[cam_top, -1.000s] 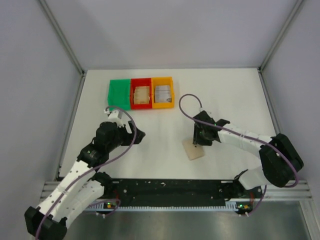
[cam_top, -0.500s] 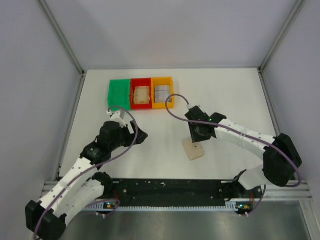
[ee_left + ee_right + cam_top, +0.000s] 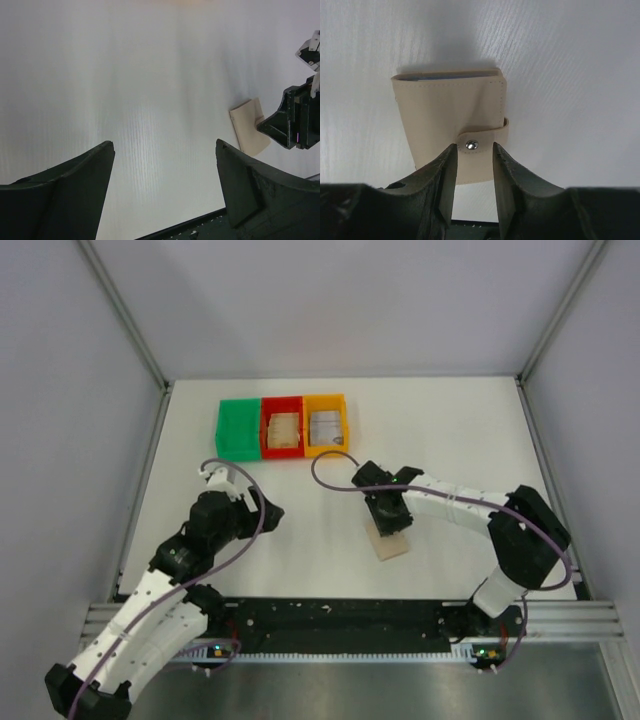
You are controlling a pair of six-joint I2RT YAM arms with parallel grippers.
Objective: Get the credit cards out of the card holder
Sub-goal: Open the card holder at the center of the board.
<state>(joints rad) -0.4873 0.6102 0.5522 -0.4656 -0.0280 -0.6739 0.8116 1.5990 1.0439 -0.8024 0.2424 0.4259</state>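
Straddling the snap tab point(image 3: 485, 136), the right gripper point(image 3: 473, 152) hangs, fingers narrowly apart and holding nothing, over the shut wallet point(image 3: 445, 110) lying mid-table. Unfastening seems the step in hand: next, pinch the tab and pop it. The left gripper point(image 3: 164, 146) hangs wide open, well apart.

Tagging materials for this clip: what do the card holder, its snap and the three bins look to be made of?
The card holder: matte cream leather or faux leather with stitched edges; the pictures can't settle which. Its snap: a shiny silver stud, likely metal. The bins: uniform bright green, red and orange with thin rigid walls, probably moulded plastic.
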